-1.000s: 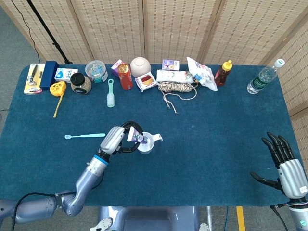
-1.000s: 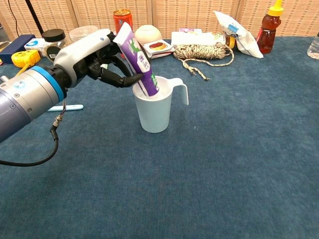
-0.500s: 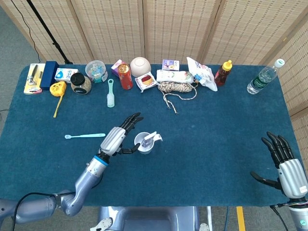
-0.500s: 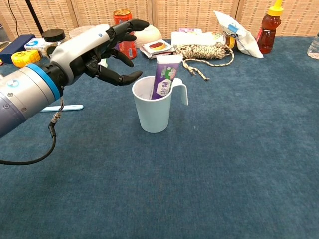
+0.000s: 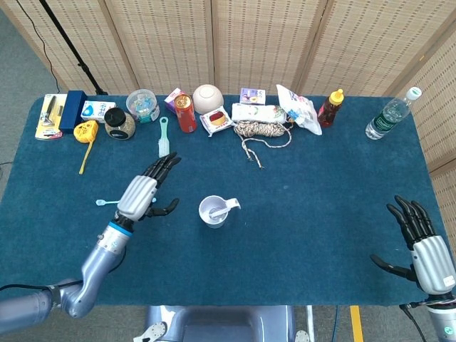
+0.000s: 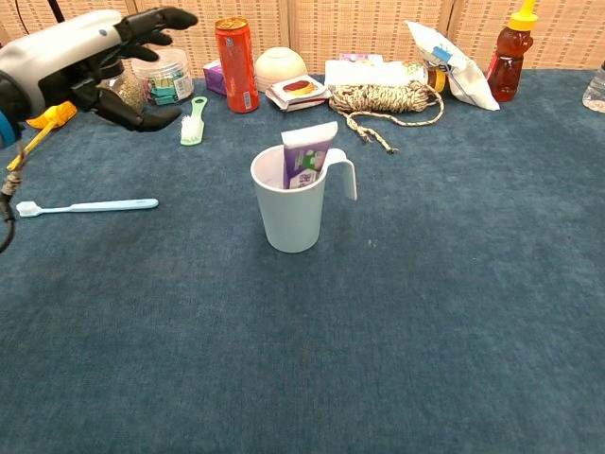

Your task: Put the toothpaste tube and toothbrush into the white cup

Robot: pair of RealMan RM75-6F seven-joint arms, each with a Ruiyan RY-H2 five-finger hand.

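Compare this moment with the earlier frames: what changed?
The left hand let go of the toothpaste tube, which now stands in the white cup, then drew back leftward, open, toward the toothbrush. Toothbrush, cup and right hand stayed put.

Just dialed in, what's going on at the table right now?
The toothpaste tube already stands in the white cup. The left hand is open and empty, hovering above the toothbrush, which lies flat on the cloth left of the cup. The right hand sits open at the table's near right edge, holding nothing.
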